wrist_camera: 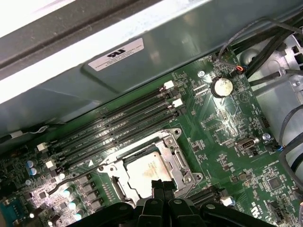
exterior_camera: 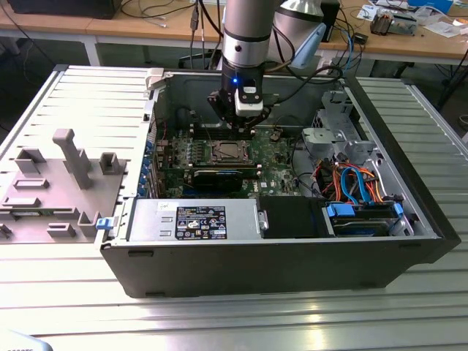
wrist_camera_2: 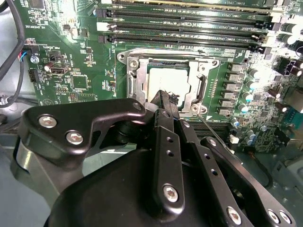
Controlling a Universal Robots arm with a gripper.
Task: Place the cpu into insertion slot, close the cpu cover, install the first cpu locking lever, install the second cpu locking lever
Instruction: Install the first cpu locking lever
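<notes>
Gripper (wrist_camera_2: pixel 164 97) fingers are pressed together with nothing between them, and in both wrist views their tip hangs over the near edge of the slot (wrist_camera_2: pixel 165 51), pointing down at it. The cpu (wrist_camera_2: pixel 168 79) lies just beyond that tip, seated flat in the slot, its pale metal top showing through the square opening of the cover (wrist_camera_2: pixel 136 78), which looks folded down over it. So the first two steps read as done, and the work now seems to turn on the levers. One thin lever (wrist_camera_2: pixel 215 135) runs slantwise off the slot's corner on the capacitor side, just beside the fingers; it appears unlatched, though I cannot tell how high it stands. The first wrist view shows the same lever (wrist_camera: pixel 75 179) reaching out along the slot's side, with the cpu (wrist_camera: pixel 144 170) directly ahead of the gripper (wrist_camera: pixel 158 183). The exterior view adds that the gripper (exterior_camera: pixel 245 126) stands upright inside the open case (exterior_camera: pixel 292 270), right over the cpu (exterior_camera: pixel 225 152).
</notes>
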